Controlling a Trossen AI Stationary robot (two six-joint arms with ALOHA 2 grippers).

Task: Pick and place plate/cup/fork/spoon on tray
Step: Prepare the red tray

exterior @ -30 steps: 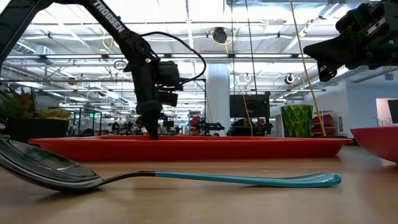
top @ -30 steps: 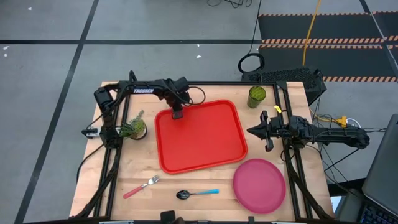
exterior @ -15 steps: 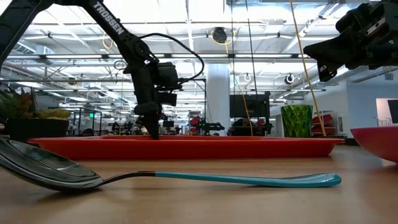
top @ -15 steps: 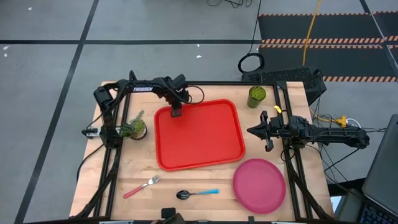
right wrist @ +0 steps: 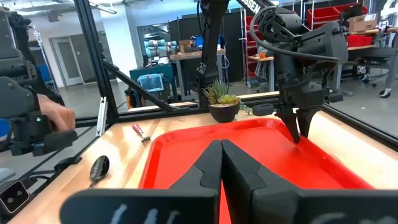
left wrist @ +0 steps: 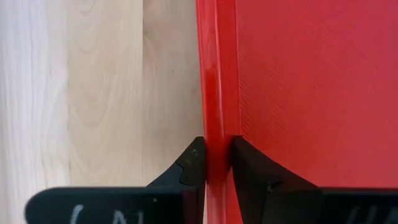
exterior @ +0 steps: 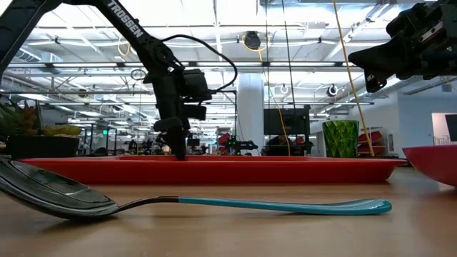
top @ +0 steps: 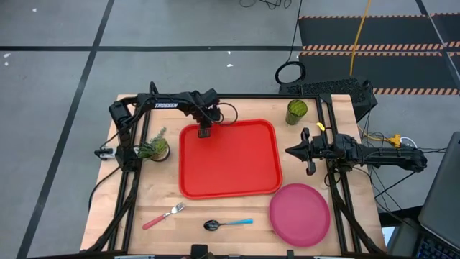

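Plainly, the "TROSSEN"-lettered left gripper (top: 204,132) pinches the tray (top: 230,158) rim, while the right gripper (top: 308,151) hangs with fingers together.

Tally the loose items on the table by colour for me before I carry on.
Red: 1, the tray
Pink: 2, the plate and the pink-handled fork
Green: 2, the cup and the potted plant
Blue: 1, the blue-handled spoon
Total: 6
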